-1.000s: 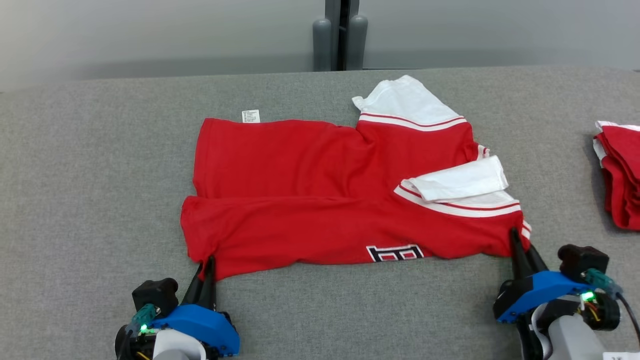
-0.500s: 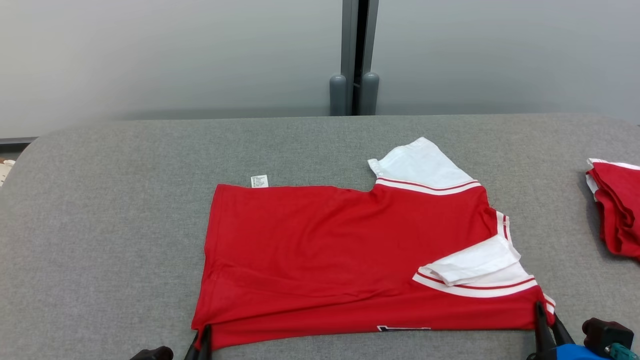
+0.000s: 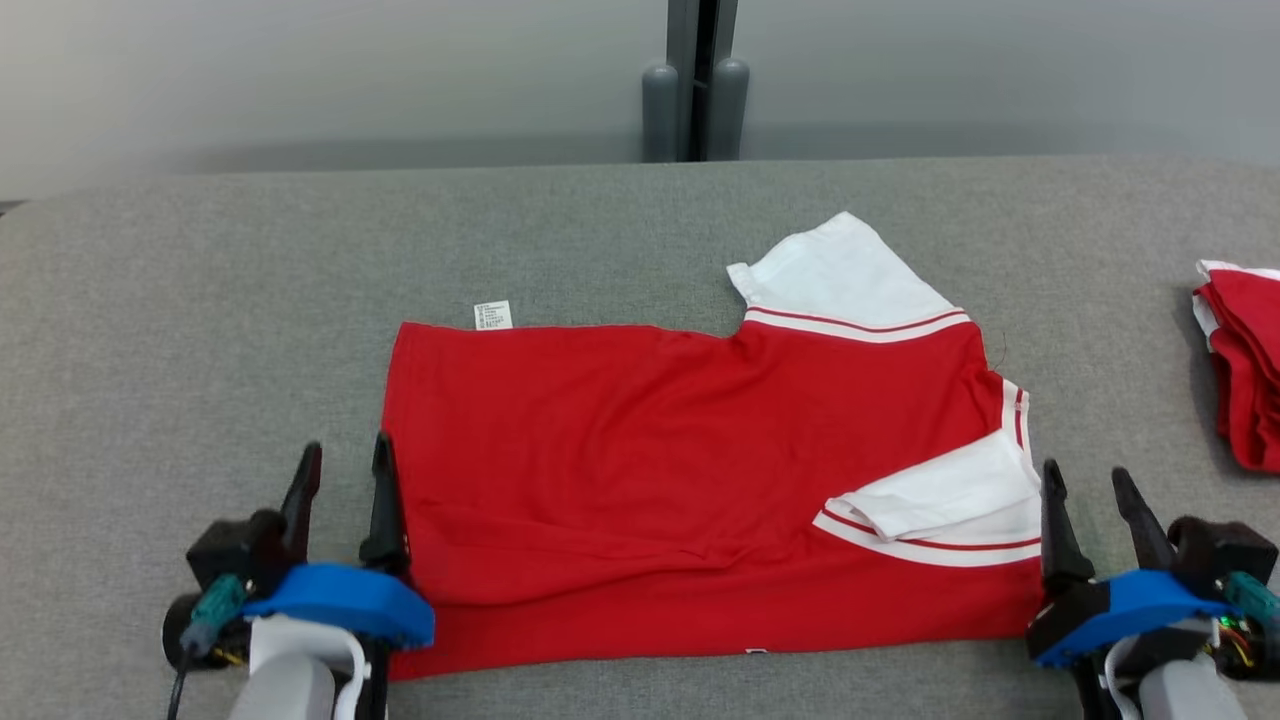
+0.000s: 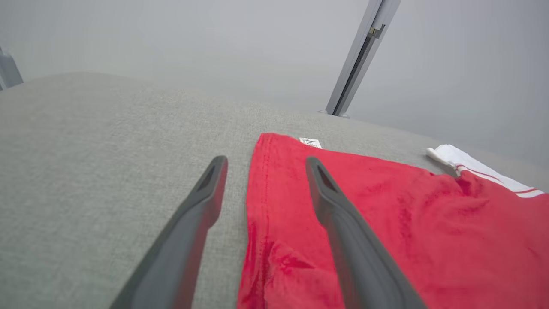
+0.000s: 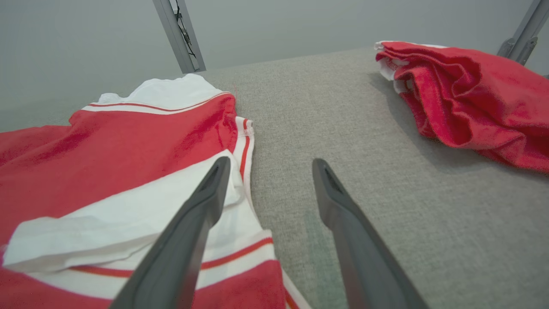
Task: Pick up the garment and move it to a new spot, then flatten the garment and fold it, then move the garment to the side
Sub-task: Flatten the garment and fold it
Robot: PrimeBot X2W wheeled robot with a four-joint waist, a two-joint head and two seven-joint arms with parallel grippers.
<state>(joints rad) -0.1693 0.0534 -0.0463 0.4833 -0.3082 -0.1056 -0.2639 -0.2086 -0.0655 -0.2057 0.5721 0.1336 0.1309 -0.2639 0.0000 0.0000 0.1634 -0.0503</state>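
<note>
Head view. Shirt (image 3: 650, 460), red with white sleeves, lies flat on the grey table (image 3: 200, 300), near the front edge and roughly centred, folded along its length. One white sleeve (image 3: 850, 275) sticks out at the far right corner; the other (image 3: 950, 495) is doubled back on the red cloth near the right end. A small white tag (image 3: 492, 315) pokes out at the far left corner. Left gripper (image 3: 347, 447) sits at the shirt's left edge with its fingers spread and nothing between them. Right gripper (image 3: 1085, 470) sits just beside the right edge, fingers likewise apart and empty. A separate pile of red cloth (image 3: 1245, 370) lies well apart at the table's right side. A grey post (image 3: 693, 80) stands behind the table.

Left wrist view. Left gripper (image 4: 266, 161) wide apart: one finger over bare table, the other over the shirt (image 4: 429, 223), with the stitched side hem running between them. Cannot tell if either finger touches the cloth. Tag (image 4: 309, 142) visible at the far corner.

Right wrist view. Right gripper (image 5: 271, 162) spread: one finger over the folded white sleeve (image 5: 107, 227), the other over bare table. The striped edge of the shirt lies between them, not pinched. Pile of red cloth (image 5: 467, 103) lies rumpled at the upper right.
</note>
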